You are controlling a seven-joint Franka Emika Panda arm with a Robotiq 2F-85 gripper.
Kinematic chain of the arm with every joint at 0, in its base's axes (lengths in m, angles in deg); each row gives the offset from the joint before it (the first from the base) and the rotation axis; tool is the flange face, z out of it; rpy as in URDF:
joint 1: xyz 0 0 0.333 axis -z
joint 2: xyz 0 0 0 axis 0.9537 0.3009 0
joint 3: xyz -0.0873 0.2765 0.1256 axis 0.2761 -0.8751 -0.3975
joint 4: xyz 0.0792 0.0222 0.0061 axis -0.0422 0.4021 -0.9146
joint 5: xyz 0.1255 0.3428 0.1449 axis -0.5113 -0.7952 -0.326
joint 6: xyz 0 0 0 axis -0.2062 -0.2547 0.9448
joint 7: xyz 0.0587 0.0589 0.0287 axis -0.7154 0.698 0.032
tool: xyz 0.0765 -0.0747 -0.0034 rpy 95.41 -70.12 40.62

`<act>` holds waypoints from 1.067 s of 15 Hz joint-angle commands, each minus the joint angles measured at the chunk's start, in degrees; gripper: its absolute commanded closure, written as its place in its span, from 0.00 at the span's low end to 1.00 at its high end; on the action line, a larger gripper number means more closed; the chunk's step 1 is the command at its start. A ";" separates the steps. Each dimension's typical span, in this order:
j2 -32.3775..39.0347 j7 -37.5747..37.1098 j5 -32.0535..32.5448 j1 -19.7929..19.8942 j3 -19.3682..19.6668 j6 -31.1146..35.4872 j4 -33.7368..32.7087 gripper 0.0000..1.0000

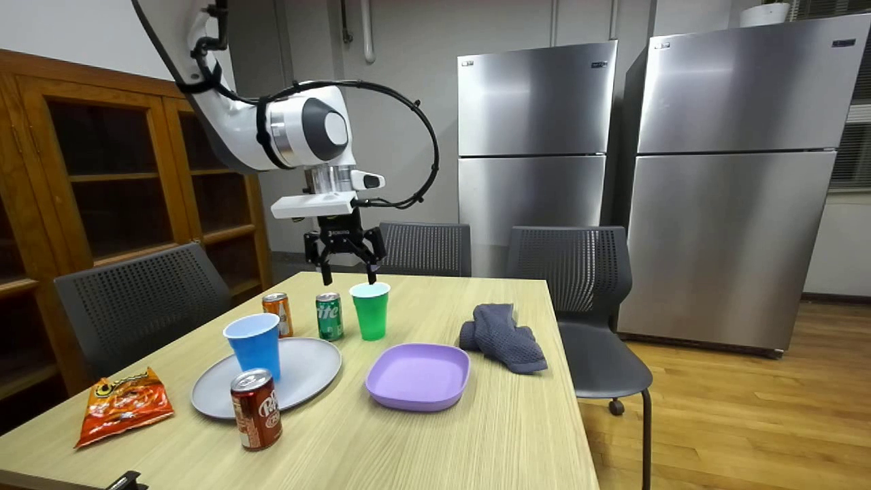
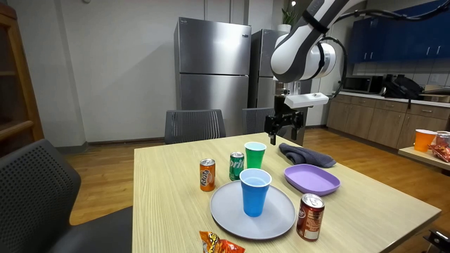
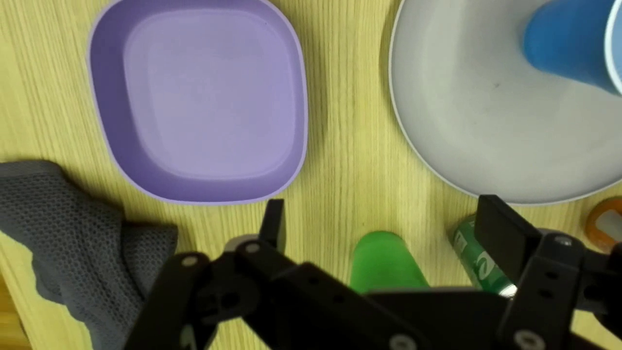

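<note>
My gripper (image 1: pixel 349 280) (image 2: pixel 283 138) hangs above the table, jaws wide apart with nothing between its fingers. In the wrist view, a green cup (image 3: pixel 384 262) (image 1: pixel 371 316) appears below the gap, its upper part hidden by the gripper body; it stands upright. Beside it is a green Sprite can (image 1: pixel 329 320) (image 2: pixel 236 167), partly covered by a finger (image 3: pixel 505 238) in the wrist view. A purple dish (image 1: pixel 418 371) (image 3: pixel 214 97) lies nearby, holding nothing. On a grey plate (image 2: pixel 228 207) (image 3: pixel 461 121) stands a blue cup (image 2: pixel 254 196) (image 3: pixel 568 43).
An orange Fanta can (image 1: pixel 277 313) (image 2: pixel 207 175) is beside the Sprite can. A Dr Pepper can (image 1: pixel 256 412) stands by the plate, with a red-orange snack bag (image 1: pixel 126 401) farther off. A dark grey towel (image 1: pixel 503 340) (image 3: pixel 87 248) lies crumpled near the purple dish. Chairs (image 1: pixel 571 286) surround the table.
</note>
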 commanded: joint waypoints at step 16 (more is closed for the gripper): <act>19.63 -16.81 -2.12 -1.73 2.74 -11.89 -27.11 0.00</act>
